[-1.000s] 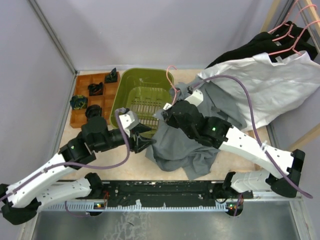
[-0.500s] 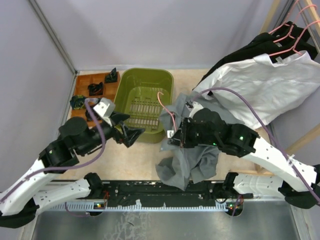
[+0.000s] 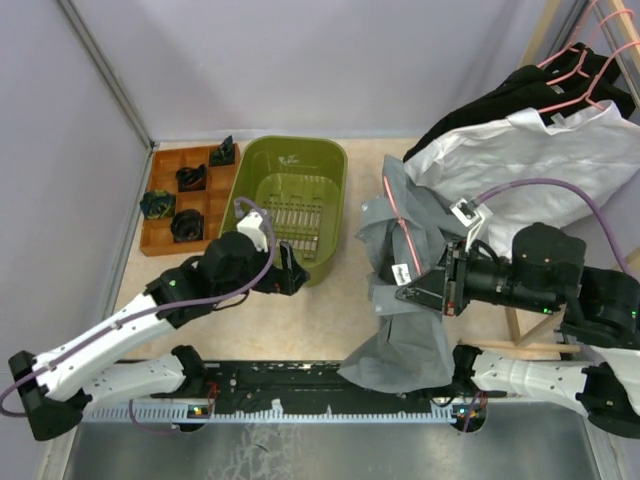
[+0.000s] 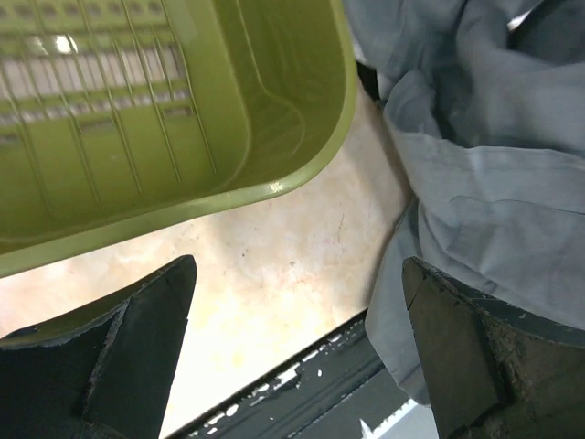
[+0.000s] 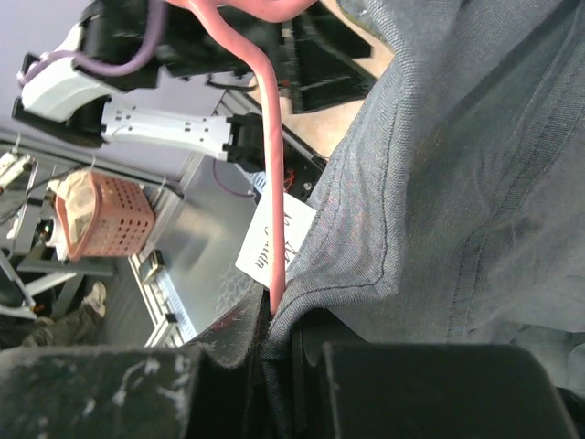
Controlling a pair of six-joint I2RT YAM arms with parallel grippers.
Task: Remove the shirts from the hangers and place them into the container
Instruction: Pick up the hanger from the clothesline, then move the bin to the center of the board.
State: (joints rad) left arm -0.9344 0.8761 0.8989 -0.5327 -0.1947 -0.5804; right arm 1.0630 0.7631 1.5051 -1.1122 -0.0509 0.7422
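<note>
The grey shirt [image 3: 412,300] hangs off the table, bunched, with a pink hanger [image 3: 399,232] still through its collar. My right gripper [image 3: 418,288] is shut on that collar and the hanger wire together; in the right wrist view the hanger [image 5: 266,137] runs down into the gripper [image 5: 279,320] beside the grey shirt [image 5: 457,165] and its white label [image 5: 274,242]. My left gripper [image 3: 296,276] stands open and empty by the near right corner of the green container [image 3: 300,146]. The left wrist view shows the container [image 4: 274,110], the gripper [image 4: 300,265] and the grey shirt [image 4: 484,183] to its right.
A white shirt [image 3: 545,170] and black shirts [image 3: 500,100] hang on pink hangers [image 3: 580,68] from the wooden rack [image 3: 545,30] at the back right. A brown compartment tray [image 3: 170,190] with dark objects lies left of the container.
My right arm has raised the grey shirt and hanger and drawn them right and nearer. My left gripper has opened, come off the shirt's left edge and now sits by the container's corner.
</note>
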